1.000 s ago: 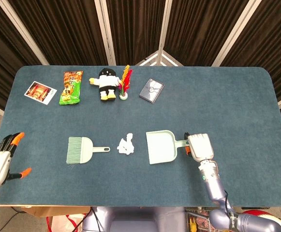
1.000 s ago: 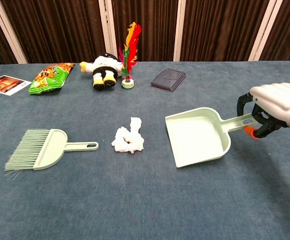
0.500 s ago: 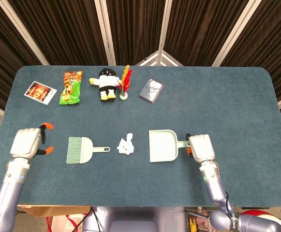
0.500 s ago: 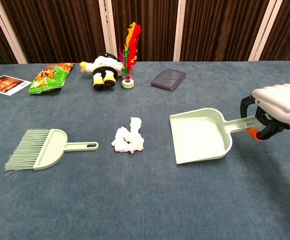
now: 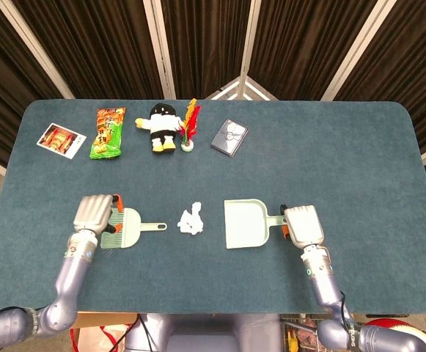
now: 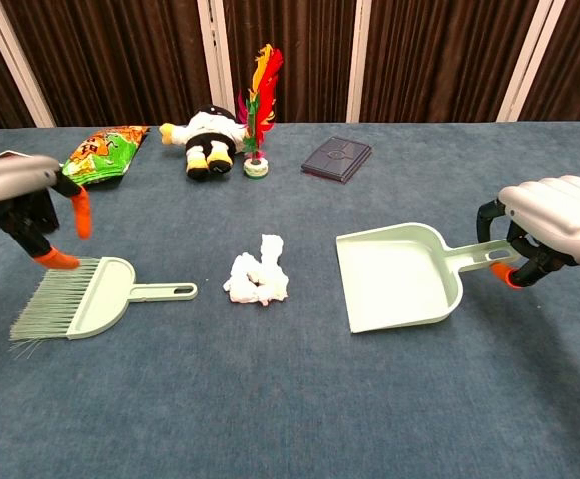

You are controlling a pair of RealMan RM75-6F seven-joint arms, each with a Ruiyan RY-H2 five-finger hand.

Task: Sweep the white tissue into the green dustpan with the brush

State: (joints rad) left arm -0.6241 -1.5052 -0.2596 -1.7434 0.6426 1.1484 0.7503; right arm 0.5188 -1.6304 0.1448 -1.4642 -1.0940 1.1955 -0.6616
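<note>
Left hand (image 5: 94,213) moved fast: a second ago it was off the table's 8 o'clock corner, half a second ago it was left of the brush, and now it sits right over the bristle end of the mint-green brush (image 5: 128,226). In the chest view its fingers (image 6: 82,212) are spread with nothing between them and hang above the bristles, so no grip yet. It is also at the wrong end. The brush handle points toward 3 o'clock, at the tissue, and the hand sits at the 9 o'clock end.

Right hand (image 5: 303,225) holds the handle of the green dustpan (image 5: 243,223), fingers wrapped around it. Over the last second the pan was squared up and nudged slightly; its open mouth now faces 9 o'clock, straight at the tissue.

White crumpled tissue (image 5: 191,218) hasn't moved. It lies on the blue table (image 5: 344,161) between brush and dustpan, near both but touching neither.

My read: the dustpan side is ready and the brush pickup is the step in hand. No sweeping started. The left hand needs to come down and close on the brush body or handle.

The back-row clutter at 12 o'clock (snack bag, plush toy, feather shuttlecock) is well clear.
</note>
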